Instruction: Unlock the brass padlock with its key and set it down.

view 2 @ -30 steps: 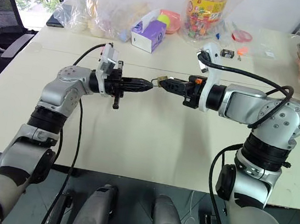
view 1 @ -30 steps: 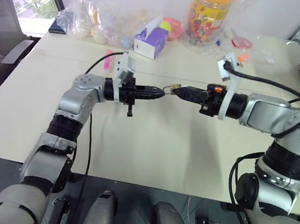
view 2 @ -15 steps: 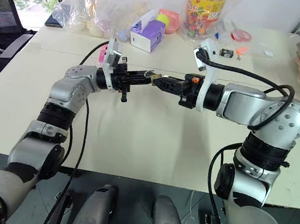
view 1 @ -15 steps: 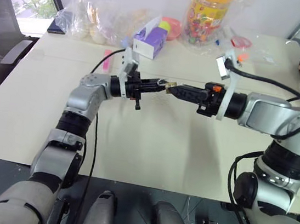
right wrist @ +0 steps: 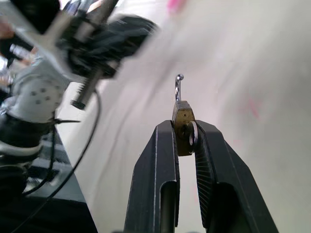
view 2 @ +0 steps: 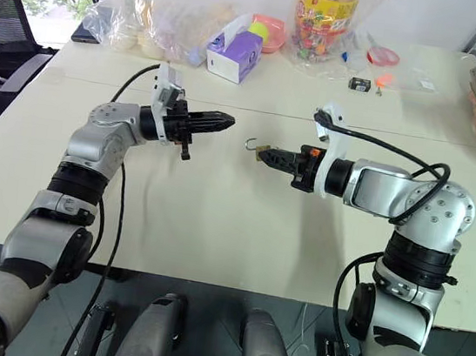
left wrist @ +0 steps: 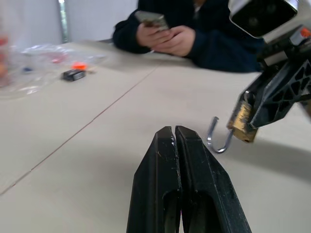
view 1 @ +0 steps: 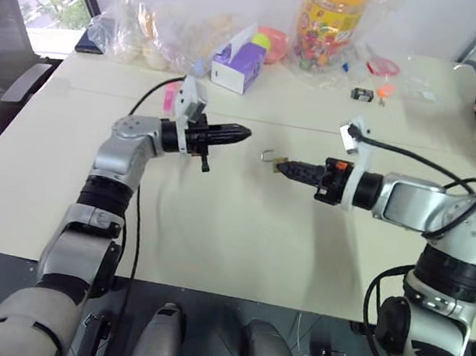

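- Right tool [view 2: 266, 155] clamped on the brass padlock [right wrist: 183, 127], held above the counter [view 1: 241, 222], shackle [left wrist: 217, 138] swung open and pointing toward the left tool [view 1: 242, 131].
- Left tool pinched fully shut; we can't make out the key in it.
- Padlock's long axis runs along the right tool's fingers, roughly level; the two tools stand apart, tips facing.
- We judge set-down is next: right arm has it, counter lies straight below.

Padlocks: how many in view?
1. The brass padlock is pinched in the right gripper, above the table, its shackle swung open. Others could be hidden in the clutter at the far edge.
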